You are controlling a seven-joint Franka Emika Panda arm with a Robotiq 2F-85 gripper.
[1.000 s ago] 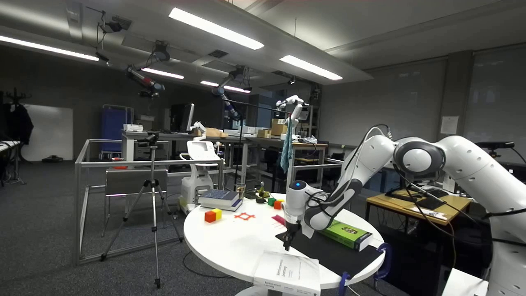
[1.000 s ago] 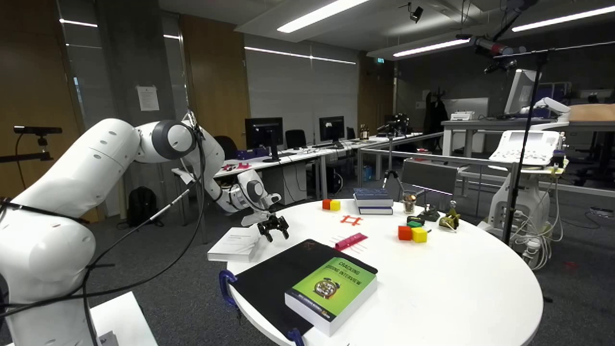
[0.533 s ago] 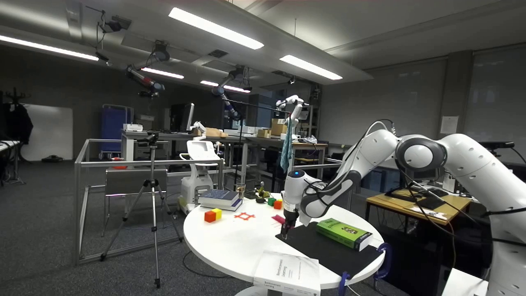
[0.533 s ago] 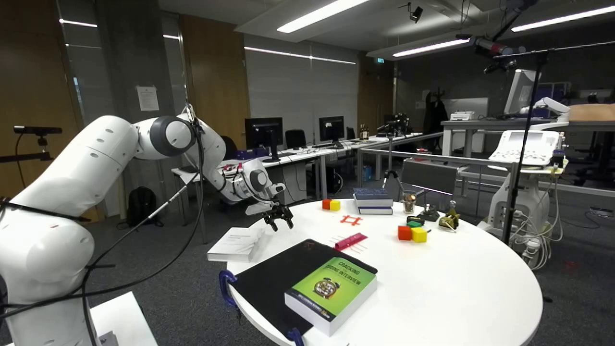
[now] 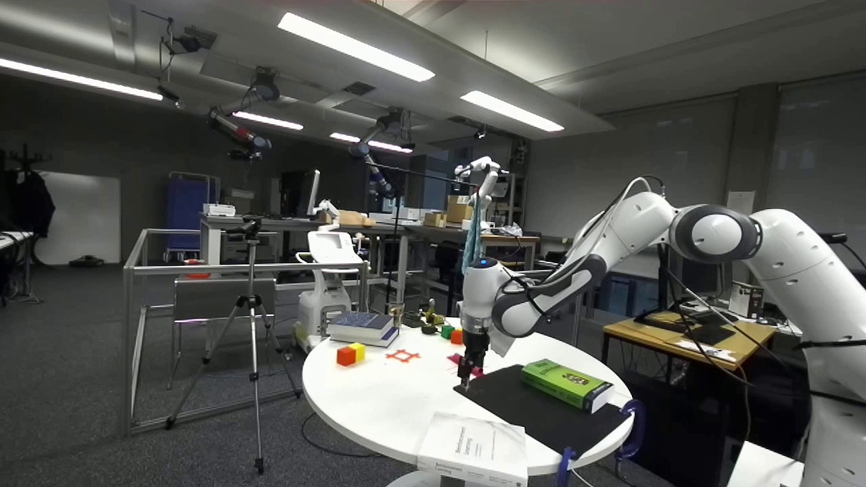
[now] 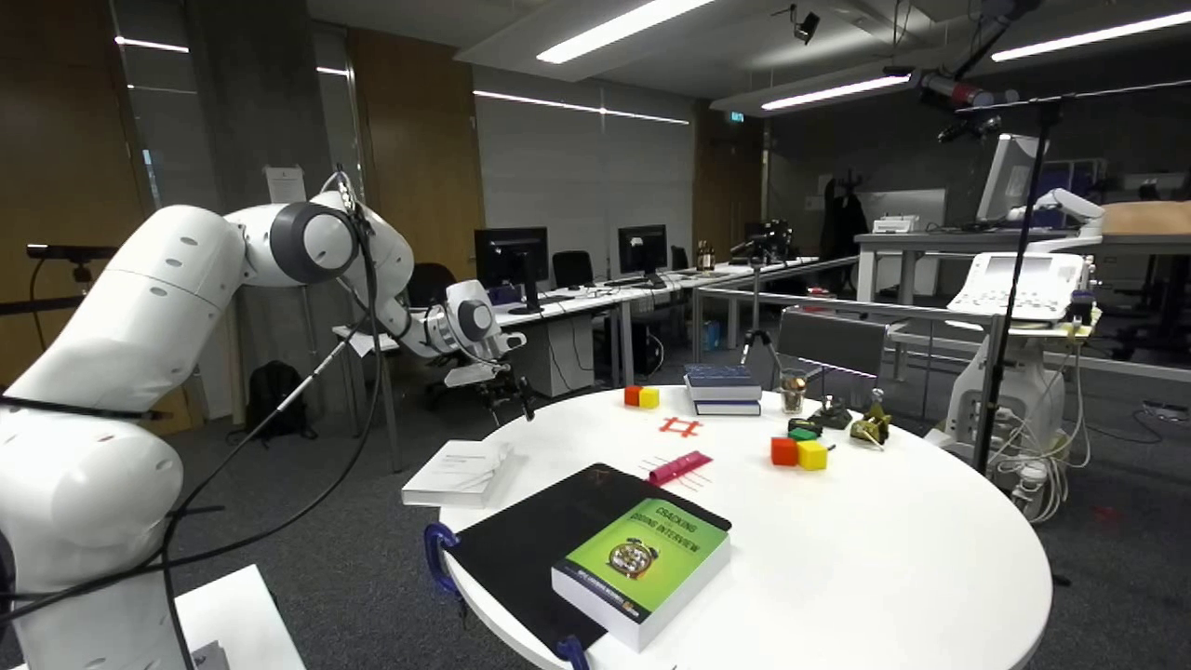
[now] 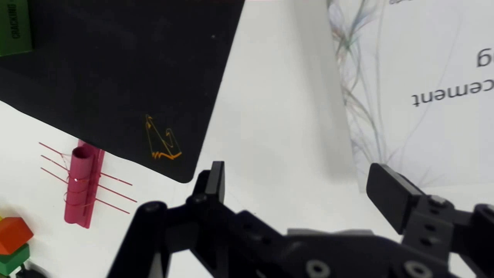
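Wrist view's got the jaws gaping wide over the desk (image 7: 266,116), white book (image 7: 417,116) at their 2 o'clock, black mat (image 7: 127,85) at 10, then in an exterior view green book (image 5: 567,384) at 3, and in an exterior view pink tube (image 6: 679,468) at roughly 4.

The black mat (image 7: 127,73) bears a green book (image 7: 14,29), with a pink tube (image 7: 79,189) and white book (image 7: 417,123) beside it, the wide-spread end effector (image 7: 297,187) near its corner.
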